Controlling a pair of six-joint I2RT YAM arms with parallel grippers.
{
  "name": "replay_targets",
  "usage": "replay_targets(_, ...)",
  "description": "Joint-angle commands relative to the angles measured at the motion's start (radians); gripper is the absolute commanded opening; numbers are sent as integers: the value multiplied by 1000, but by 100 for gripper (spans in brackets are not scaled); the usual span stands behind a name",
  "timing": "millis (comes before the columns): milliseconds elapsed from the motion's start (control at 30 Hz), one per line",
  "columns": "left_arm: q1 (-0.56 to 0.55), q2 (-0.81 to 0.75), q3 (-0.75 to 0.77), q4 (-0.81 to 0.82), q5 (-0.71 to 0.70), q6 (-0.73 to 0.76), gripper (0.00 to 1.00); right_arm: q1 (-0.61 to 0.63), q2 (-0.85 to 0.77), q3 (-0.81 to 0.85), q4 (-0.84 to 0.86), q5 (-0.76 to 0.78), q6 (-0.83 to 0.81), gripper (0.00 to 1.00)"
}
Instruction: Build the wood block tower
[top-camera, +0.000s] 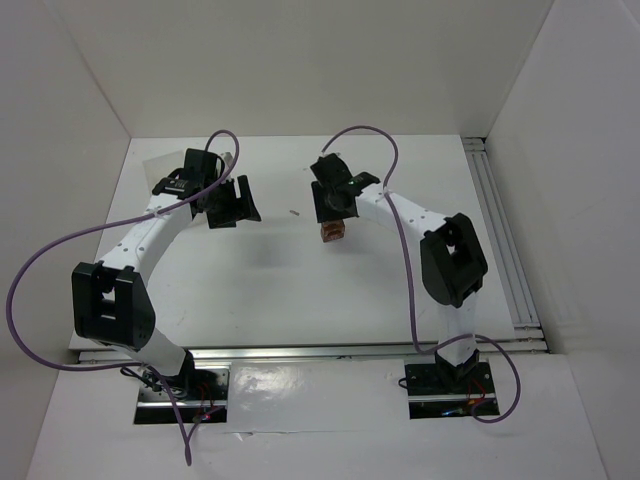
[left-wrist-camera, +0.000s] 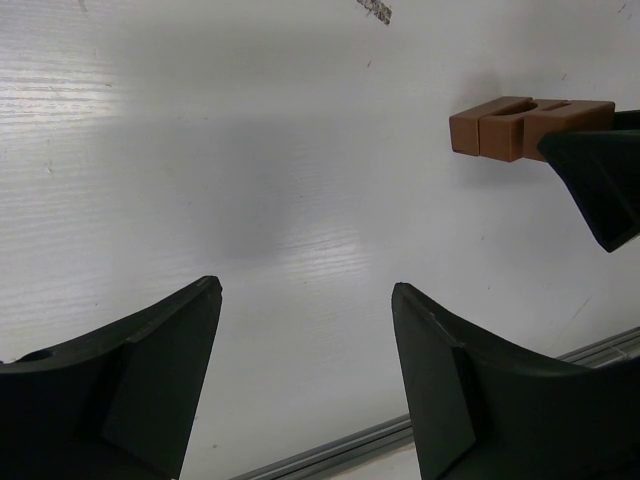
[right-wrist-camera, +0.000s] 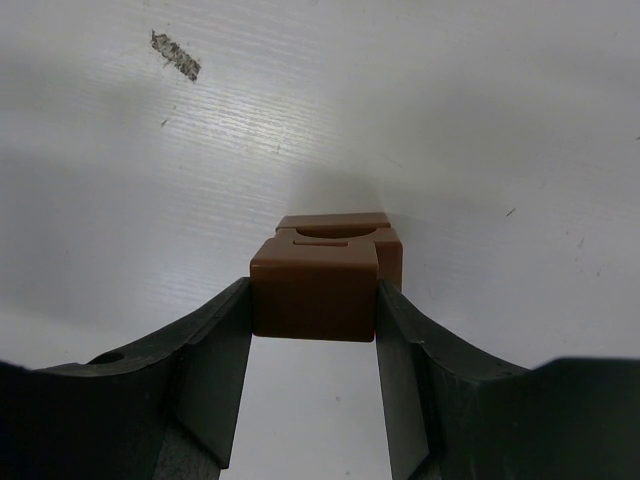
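One wood block (right-wrist-camera: 314, 305) sits between the fingers of the right gripper (right-wrist-camera: 313, 288), close against the other blocks (right-wrist-camera: 340, 225) on the table (top-camera: 400, 270). The left gripper (top-camera: 232, 205) hangs well to their left.

A flat white table top (top-camera: 260, 300) fills the middle of the overhead view, boxed in by plain white panels. The left wall panel (top-camera: 60, 150) slants along one side, the back wall panel (top-camera: 300, 60) closes the far end, and the right wall panel (top-camera: 575, 180) slants along the other side. A ribbed silver metal rail (top-camera: 503, 240) runs along the table's right edge, and a second silver rail (top-camera: 320, 351) lies along its near edge. In front of that rail a glossy white board (top-camera: 320, 405) catches a bright reflection. The light is soft and comes from above. Blurred grey shadows (top-camera: 268, 257) lie on the table. In the wrist views the surface shows fine parallel lines and small dark specks.
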Motion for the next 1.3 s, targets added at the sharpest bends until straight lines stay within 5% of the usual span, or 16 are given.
replay_targets(0, -5, -36, 12, 2, -2, 13, 81, 10, 15, 41, -14, 19, 11, 44)
replay_targets(1267, -5, -36, 12, 2, 7, 13, 81, 10, -3, -5, -24, 47, 11, 44)
